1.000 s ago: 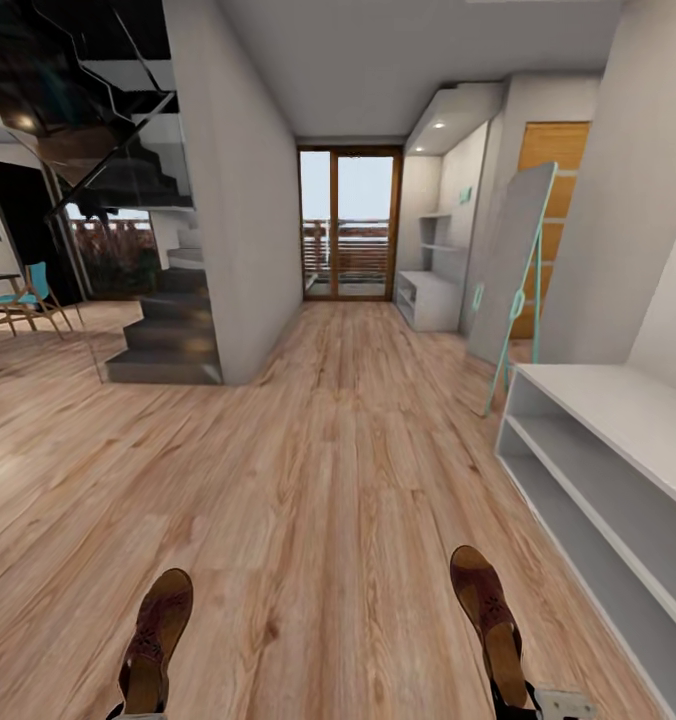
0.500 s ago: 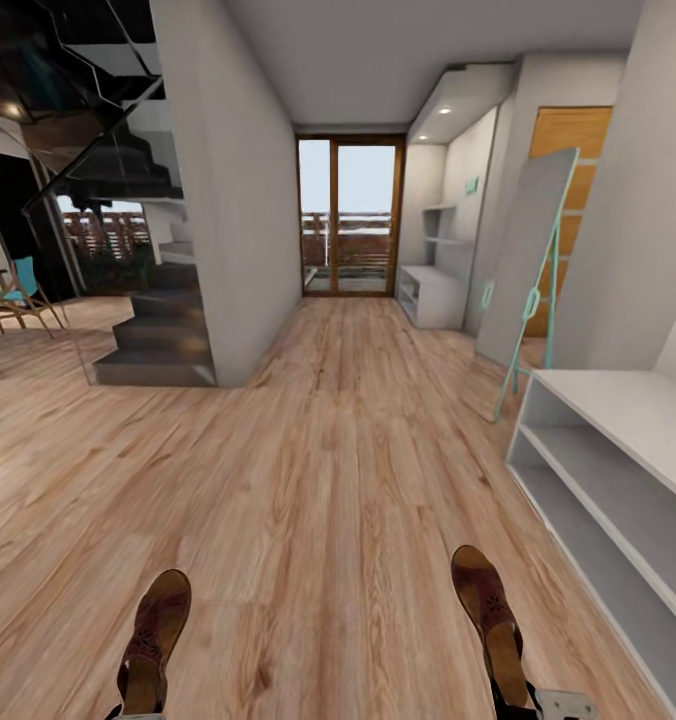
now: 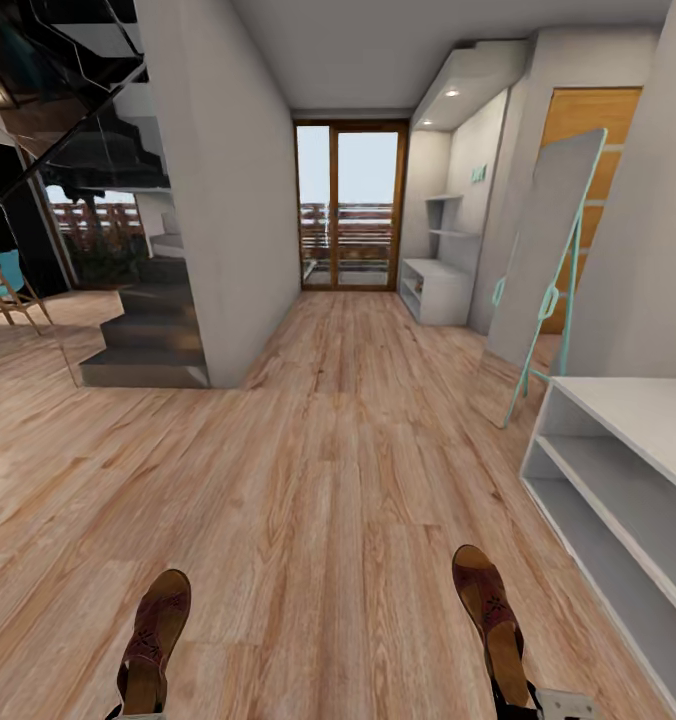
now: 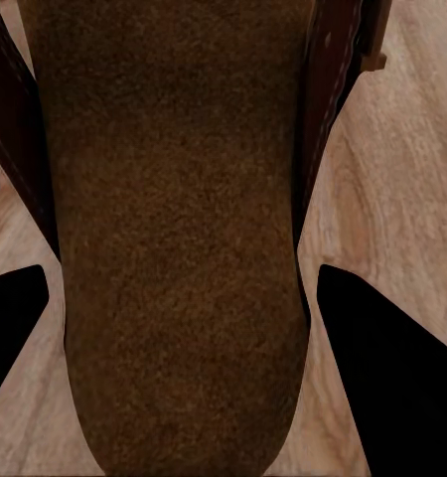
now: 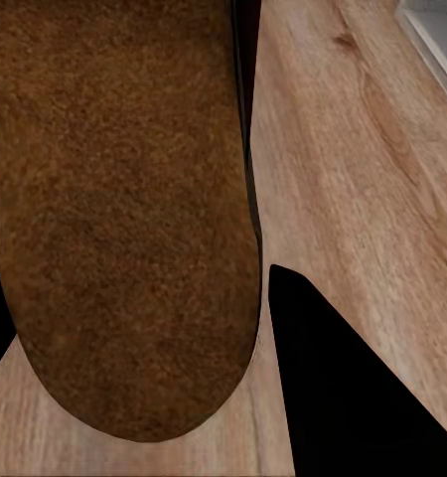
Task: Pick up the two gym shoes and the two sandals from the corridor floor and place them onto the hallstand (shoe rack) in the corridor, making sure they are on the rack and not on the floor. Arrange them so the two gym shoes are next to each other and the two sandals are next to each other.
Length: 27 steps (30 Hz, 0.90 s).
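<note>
Corridor scene with both sandals carried and none yet shelved. One sandal (image 3: pixel 154 640) hangs over the corridor floor (image 3: pixel 328 480) at the robot's left, toe pointing ahead; the other sandal (image 3: pixel 490 620) hangs at its right, near the front edge of the closer shelf unit (image 3: pixel 618 470).

In the left wrist view the tan footbed of the left sandal (image 4: pixel 174 248) lies between the dark fingers (image 4: pixel 402 378) of the left gripper (image 4: pixel 179 328), which appears closed on it at the heel end. In the right wrist view the right sandal (image 5: pixel 124 219) sits likewise in the right gripper (image 5: pixel 134 348), one finger (image 5: pixel 353 388) showing clearly beside the sole. Both grips are judged as holds, since the soles stand clear of the planks.

Containers: the near unit at the right shows a bare top and two open shelf levels with nothing on the visible parts. A second light unit (image 3: pixel 436 290), with stepped wall shelves above it, stands at the far end of the corridor against the right wall beyond a leaning mirror (image 3: pixel 543 260); its contents are too small to tell.

Progress: the sandals are picked up but not placed. The gym shoes remain to be found, lifted and set side by side.
</note>
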### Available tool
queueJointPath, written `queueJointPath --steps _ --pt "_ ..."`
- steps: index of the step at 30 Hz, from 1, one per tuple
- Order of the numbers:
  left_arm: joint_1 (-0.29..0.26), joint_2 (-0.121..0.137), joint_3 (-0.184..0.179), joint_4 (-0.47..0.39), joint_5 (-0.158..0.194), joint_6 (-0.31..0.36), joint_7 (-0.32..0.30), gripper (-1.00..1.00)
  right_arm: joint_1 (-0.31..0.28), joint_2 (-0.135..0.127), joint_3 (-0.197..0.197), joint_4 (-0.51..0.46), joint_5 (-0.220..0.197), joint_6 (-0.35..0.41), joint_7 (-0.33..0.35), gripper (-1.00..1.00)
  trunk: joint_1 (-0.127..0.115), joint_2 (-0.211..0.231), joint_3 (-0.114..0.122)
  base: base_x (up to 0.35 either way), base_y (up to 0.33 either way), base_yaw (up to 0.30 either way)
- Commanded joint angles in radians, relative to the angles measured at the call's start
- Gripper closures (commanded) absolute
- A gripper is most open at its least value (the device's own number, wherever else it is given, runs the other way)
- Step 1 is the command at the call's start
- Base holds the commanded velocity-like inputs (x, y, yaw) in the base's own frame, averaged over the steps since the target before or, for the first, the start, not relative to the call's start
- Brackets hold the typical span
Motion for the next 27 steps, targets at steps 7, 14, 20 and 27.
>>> queueJointPath --steps 7,14,20,27 --pt "-0.001 -0.001 0.009 0.000 -0.009 -0.004 -0.005 1.00 -0.001 0.001 -0.008 -0.003 0.002 -0.003 0.010 1.00 0.000 0.000 -0.012 0.340 0.000 0.000" --pt "-0.001 -0.001 0.009 0.000 -0.010 -0.003 -0.005 1.00 -0.001 0.001 -0.008 -0.005 0.002 -0.002 0.010 1.00 0.000 0.000 -0.022 0.340 0.000 0.000" --pt "-0.001 -0.001 0.010 0.000 -0.010 -0.003 -0.005 1.00 -0.001 0.001 -0.008 -0.007 0.002 -0.002 0.012 1.00 0.000 0.000 -0.023 0.340 0.000 0.000" --pt "-0.001 -0.001 0.010 0.000 -0.010 -0.002 -0.005 1.00 -0.001 0.001 -0.007 -0.006 0.002 -0.003 0.012 1.00 0.000 0.000 -0.025 0.340 0.000 0.000"
